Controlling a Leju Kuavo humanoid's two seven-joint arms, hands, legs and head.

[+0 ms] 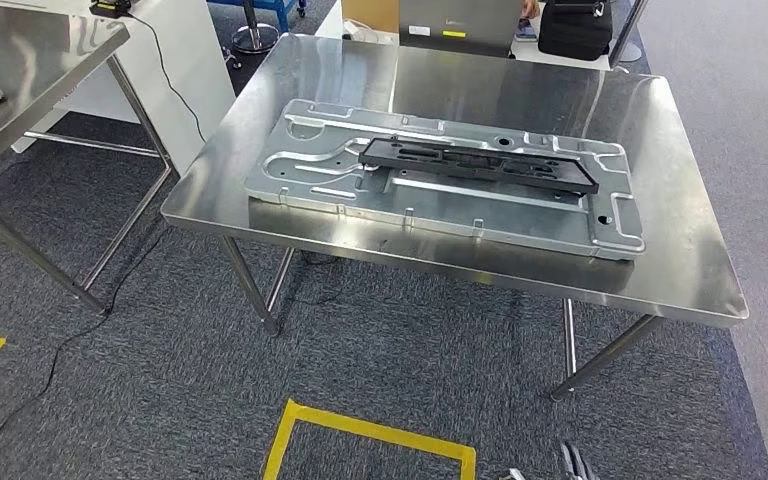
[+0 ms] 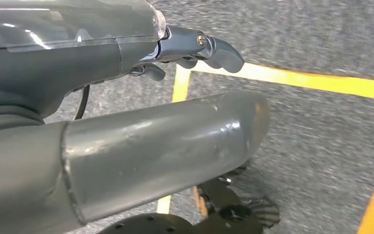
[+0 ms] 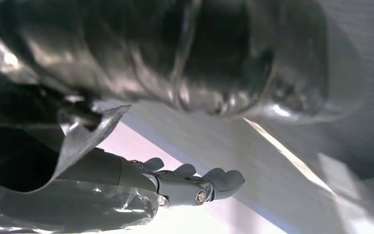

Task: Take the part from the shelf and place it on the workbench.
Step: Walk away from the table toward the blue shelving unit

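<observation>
Left hand (image 2: 195, 46) empty; long black part (image 1: 480, 163) on workbench (image 1: 680, 270).

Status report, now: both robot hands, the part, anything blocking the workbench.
Left robot hand empty, down over the floor. Right robot hand empty. Black part lies flat on metal plate on workbench. Nothing blocking.

A long, flat black plastic part (image 1: 480, 166) with cut-outs lies flat across a large stamped silver sheet-metal panel (image 1: 440, 205). Both rest on the shiny stainless-steel bench (image 1: 680, 250) in the upper centre of the frame, the black piece running slightly downward to the right.
</observation>
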